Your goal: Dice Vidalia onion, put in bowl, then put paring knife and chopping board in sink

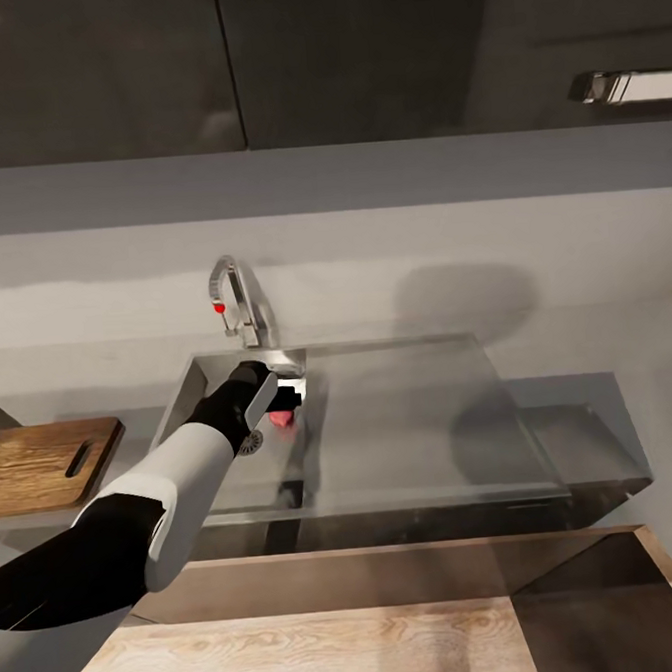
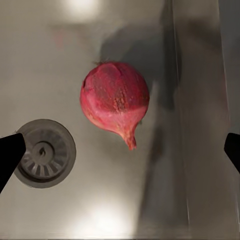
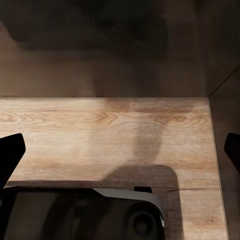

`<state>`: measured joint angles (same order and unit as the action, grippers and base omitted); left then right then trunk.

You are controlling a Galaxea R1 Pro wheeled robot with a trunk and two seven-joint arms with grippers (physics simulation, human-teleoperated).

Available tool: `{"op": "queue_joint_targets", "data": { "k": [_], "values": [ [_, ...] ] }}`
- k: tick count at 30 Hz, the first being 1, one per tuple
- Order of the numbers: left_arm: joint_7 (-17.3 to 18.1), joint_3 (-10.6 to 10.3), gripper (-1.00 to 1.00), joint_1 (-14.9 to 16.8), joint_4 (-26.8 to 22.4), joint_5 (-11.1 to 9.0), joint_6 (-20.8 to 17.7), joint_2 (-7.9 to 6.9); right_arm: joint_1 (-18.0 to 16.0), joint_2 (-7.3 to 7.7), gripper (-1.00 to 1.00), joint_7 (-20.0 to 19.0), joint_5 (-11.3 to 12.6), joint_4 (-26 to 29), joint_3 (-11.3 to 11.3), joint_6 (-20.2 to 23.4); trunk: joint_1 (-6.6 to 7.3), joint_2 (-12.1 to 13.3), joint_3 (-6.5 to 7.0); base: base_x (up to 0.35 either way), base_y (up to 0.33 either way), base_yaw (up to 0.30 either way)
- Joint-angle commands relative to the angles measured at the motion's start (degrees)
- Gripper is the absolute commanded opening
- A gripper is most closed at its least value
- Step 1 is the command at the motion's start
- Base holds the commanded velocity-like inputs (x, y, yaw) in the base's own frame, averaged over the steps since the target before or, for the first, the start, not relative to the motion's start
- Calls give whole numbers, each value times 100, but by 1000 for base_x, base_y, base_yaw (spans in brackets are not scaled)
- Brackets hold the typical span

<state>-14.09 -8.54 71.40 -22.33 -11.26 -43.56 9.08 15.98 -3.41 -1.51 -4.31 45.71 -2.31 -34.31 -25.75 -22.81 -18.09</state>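
My left tool [image 1: 281, 405] hangs over the onion [image 1: 280, 417] in the sink [image 1: 382, 423], fingers spread wide.

From the left wrist I see the red onion [image 2: 115, 100] lying on the basin floor just beside the round drain [image 2: 46, 153], between my two fingertips [image 2: 9, 155] and touching neither; the chopping board [image 1: 44, 465] lies on the desk [image 1: 99, 383] well to the left; my right tool [image 3: 120, 150] is also spread, over pale wood [image 3: 105, 135].

Red-pink onion [image 2: 115, 100], grey sink [image 1: 402, 422], brown grained chopping board [image 1: 39, 467].
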Motion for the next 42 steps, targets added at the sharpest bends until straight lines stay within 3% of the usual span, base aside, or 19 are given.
{"op": "queue_joint_targets", "data": {
  "k": [1, 42],
  "values": [
    [-42, -42, 100, -8, -7, -60, -21, -5, 2, -7, 100, -16, -43, 9, -26, -6, -3, -11, -15, 0, 0, 0],
    [-50, -42, 100, -29, -8, -60, -21, -20, 2, -7, 100, -16, -43, 9, -28, 3, -3, -11, -275, 34, 0, 0]
  ]
}}
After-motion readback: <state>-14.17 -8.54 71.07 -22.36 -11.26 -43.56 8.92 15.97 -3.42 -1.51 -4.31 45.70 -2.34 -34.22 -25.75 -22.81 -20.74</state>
